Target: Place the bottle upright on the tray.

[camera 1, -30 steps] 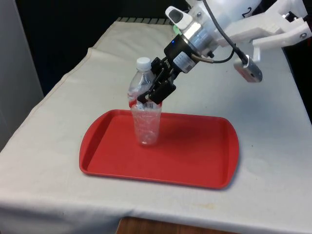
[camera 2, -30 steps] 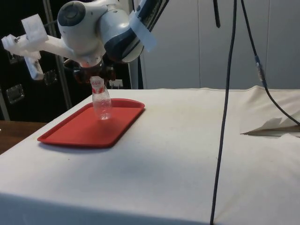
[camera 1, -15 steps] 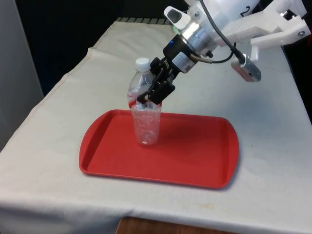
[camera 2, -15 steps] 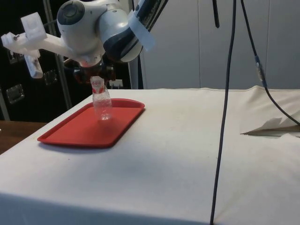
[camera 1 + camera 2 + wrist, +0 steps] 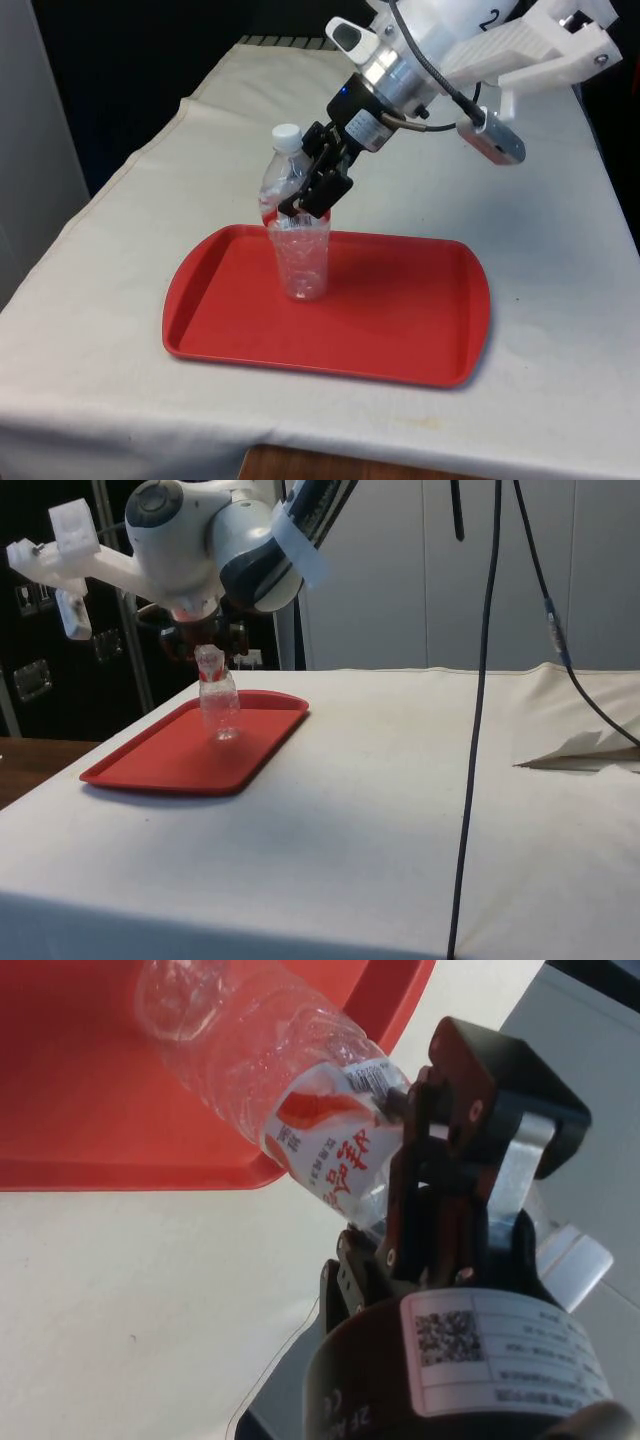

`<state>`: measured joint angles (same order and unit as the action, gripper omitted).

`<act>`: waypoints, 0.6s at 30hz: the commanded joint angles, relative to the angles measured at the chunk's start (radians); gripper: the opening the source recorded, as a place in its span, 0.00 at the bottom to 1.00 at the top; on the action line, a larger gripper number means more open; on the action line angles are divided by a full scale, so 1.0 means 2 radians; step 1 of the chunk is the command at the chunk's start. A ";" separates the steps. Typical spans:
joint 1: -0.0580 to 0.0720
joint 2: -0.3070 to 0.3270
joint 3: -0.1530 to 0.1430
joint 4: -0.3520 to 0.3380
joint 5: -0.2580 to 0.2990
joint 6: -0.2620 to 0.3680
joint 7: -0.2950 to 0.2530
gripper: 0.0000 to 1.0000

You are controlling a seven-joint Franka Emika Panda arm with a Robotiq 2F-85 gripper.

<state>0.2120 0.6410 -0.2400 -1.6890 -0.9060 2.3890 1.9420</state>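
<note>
On the red tray, towards the front view's left, the clear bottle is stood on its base, its long axis nearly vertical with the neck bent slightly. It is clamped at the labelled shoulder by the black gripper, reaching in from the capped upper end. Bare tray floor is seen all round, with white cloth beyond.

1. On the bottle we see a white label with a red splash and red Chinese characters; one looks like 哈, and we cannot read the others surely.
2. The smaller print along that label's edge is too fine for us to read.
</note>
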 commanded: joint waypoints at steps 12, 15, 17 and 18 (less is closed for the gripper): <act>-0.005 0.010 0.003 0.013 0.032 0.001 -0.030 0.33; -0.004 0.010 0.002 0.013 0.029 -0.002 -0.028 0.33; -0.003 0.009 0.001 0.013 0.028 -0.002 -0.028 0.33; -0.003 0.009 0.001 0.013 0.027 -0.002 -0.027 0.33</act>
<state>0.2100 0.6570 -0.2420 -1.6640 -0.8570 2.3790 1.8920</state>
